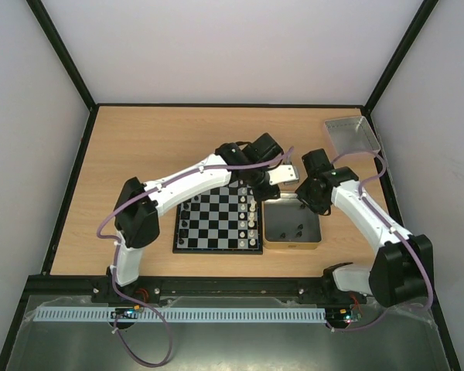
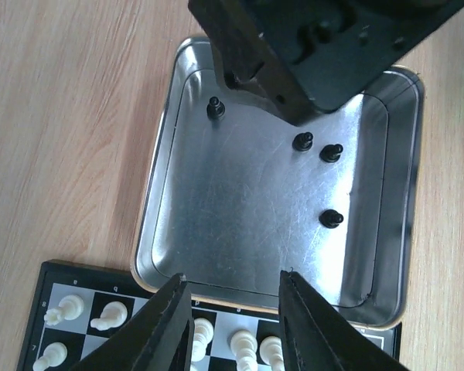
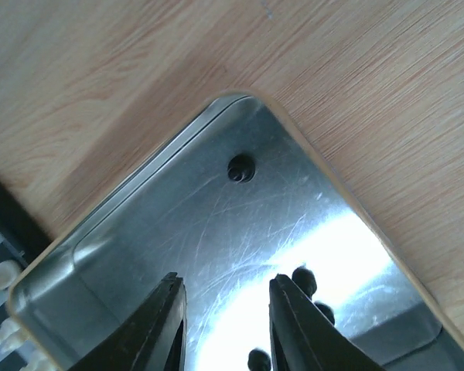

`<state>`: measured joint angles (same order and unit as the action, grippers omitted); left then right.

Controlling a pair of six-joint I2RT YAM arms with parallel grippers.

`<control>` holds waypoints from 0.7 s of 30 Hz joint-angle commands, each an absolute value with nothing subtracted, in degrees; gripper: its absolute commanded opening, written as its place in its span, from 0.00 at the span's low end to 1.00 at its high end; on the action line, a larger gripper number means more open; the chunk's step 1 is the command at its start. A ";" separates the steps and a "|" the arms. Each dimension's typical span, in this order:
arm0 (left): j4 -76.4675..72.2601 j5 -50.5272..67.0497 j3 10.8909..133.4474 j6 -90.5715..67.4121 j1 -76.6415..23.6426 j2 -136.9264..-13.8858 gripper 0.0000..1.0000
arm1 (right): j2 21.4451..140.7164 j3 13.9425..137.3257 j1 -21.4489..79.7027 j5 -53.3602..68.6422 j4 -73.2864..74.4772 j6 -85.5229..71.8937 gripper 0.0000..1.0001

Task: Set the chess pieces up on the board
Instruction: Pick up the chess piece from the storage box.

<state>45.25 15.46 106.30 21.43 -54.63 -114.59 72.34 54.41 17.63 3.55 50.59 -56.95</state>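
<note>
left arm base: at the near table edge; the arm reaches up and right over the board.
right arm base: at the near edge on the right; the arm bends back left toward the tin.
table: light wood, everything sits on it.
board: flat near the table's front centre, its right edge just beside the tin; the middle squares are bare.
black pieces: standing in the board's left columns.
white pieces: standing in the board's right columns, next to the tin; the left wrist view shows them upright along that edge.
tin: gold rim, scratched metal floor, to the right of the board.
loose black pieces: four in the tin, all apart from each other. One is alone near a corner, two are close together, and one is further off.
left gripper: above the board's tin-side edge, pointing over the tin. Fingers part way apart, nothing seen gripped between them.
right gripper: well above the tin's floor. Jaws narrow but apart, with bare metal in the gap. The black pieces seen by the right-hand finger are on the tin's floor, well below it and not touching.
tray: clear grey plastic, far right corner of the table, well apart from the rest.
</note>
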 commanded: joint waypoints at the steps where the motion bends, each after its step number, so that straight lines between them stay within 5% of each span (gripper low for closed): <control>1: 42.83 15.46 103.91 20.68 -54.87 -111.81 0.32 | 74.97 50.73 14.57 6.73 43.71 -53.82 0.28; 21: 41.40 13.36 98.60 19.26 -54.84 -108.72 0.32 | 85.78 50.52 11.22 7.18 35.92 -49.26 0.24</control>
